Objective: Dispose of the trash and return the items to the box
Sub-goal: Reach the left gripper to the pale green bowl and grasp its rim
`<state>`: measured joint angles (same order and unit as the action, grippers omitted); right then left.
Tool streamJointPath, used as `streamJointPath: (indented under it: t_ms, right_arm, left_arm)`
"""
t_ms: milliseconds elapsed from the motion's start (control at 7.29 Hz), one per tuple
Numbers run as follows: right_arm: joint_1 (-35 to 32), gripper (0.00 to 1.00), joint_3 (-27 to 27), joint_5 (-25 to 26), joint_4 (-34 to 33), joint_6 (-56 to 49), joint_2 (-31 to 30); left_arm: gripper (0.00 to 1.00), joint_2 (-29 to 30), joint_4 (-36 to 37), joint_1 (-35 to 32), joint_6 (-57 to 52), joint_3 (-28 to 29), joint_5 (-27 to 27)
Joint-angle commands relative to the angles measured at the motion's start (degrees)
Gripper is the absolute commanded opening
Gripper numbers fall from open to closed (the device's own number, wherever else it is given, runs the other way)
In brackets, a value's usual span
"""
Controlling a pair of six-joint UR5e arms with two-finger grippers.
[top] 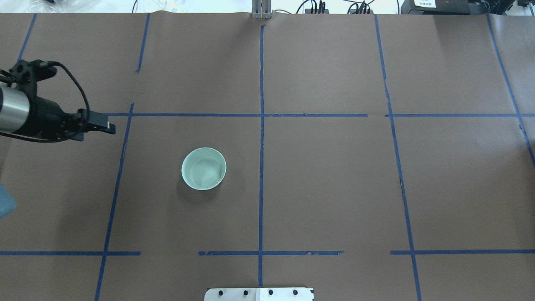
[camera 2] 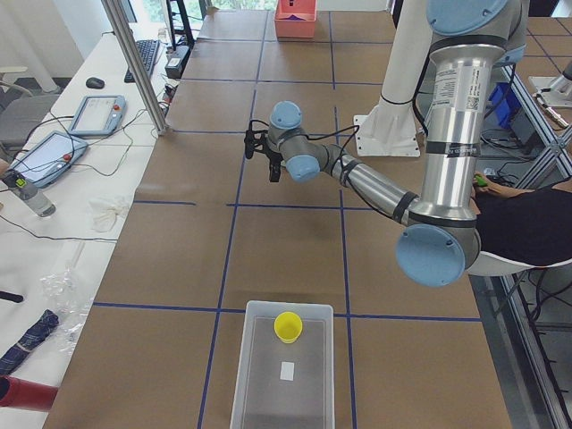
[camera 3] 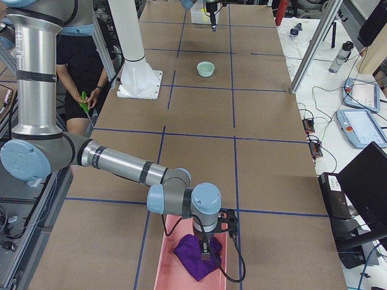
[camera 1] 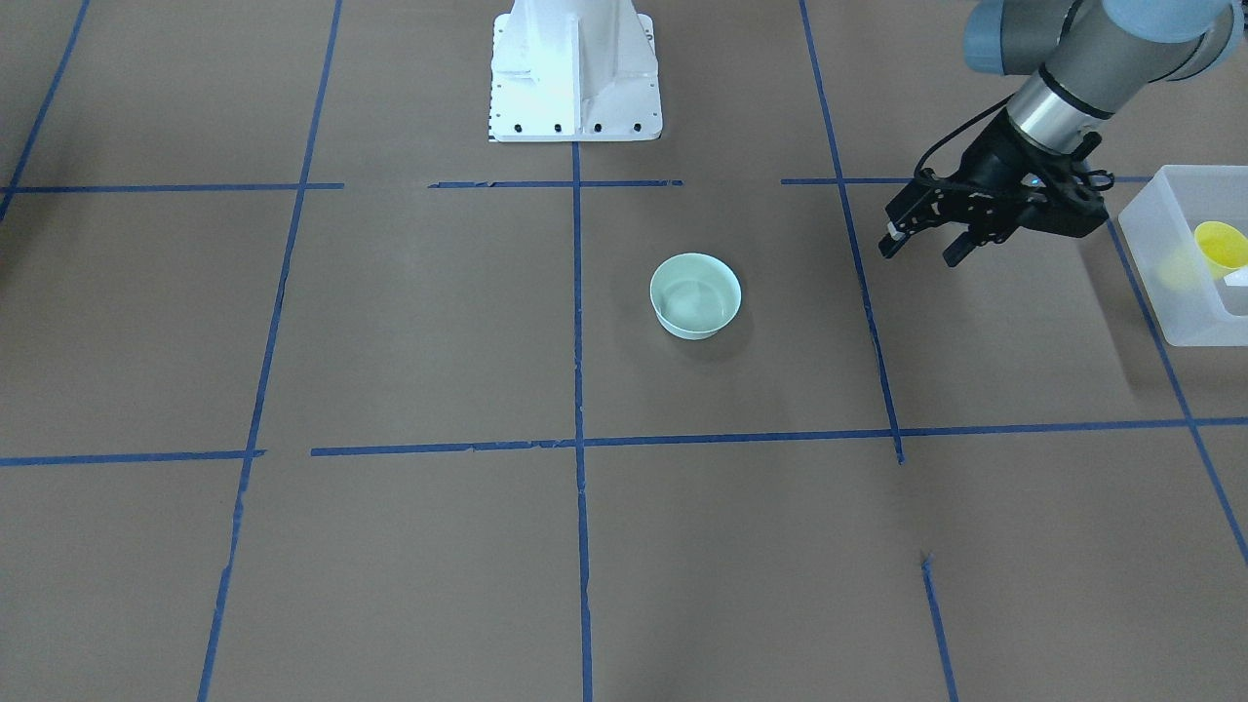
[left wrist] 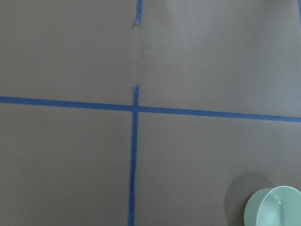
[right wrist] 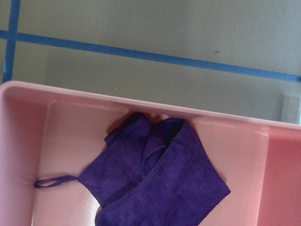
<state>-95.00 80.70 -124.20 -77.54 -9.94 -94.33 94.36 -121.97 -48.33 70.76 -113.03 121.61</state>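
The left pincer (camera 1: 919, 252) hangs wide open between bowl (camera 1: 695, 295) and box (camera 1: 1165, 292). The box's label (camera 2: 288, 370) is unreadable; the right pincer (camera 3: 208, 255) is wide.

Nothing legible on my feeds. White label (camera 2: 288, 371) in the box (camera 2: 259, 402) is too small to read; same for the white sticker (top: 425, 3) on the far black unit (top: 445, 6).

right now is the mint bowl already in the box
No, the bowl stands on the table, well apart from the box.
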Motion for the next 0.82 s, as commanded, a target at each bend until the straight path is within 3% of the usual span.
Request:
streamJointPath:
  t_ms: [0,137,411,686]
  right_arm:
    - [0.25,1.00,2.95,-1.04,0.11,4.38,0.02]
    - [0.25,1.00,7.15,-2.79,-0.15,4.41,-0.94]
    - [0.25,1.00,7.54,-11.21,-0.15,5.54,-1.56]
    - [2.69,1.00,9.11,-13.34,-0.24,12.98,-0.86]
  left_arm:
    - [1.00,3.36,0.33,7.70,7.96,0.09,-5.49]
    - [0.99,5.90,2.33,10.95,11.38,0.62,-6.63]
    - [0.98,14.06,14.68,17.71,11.94,2.80,-16.70]
    - [0.96,16.03,14.75,19.06,12.99,7.02,-18.07]
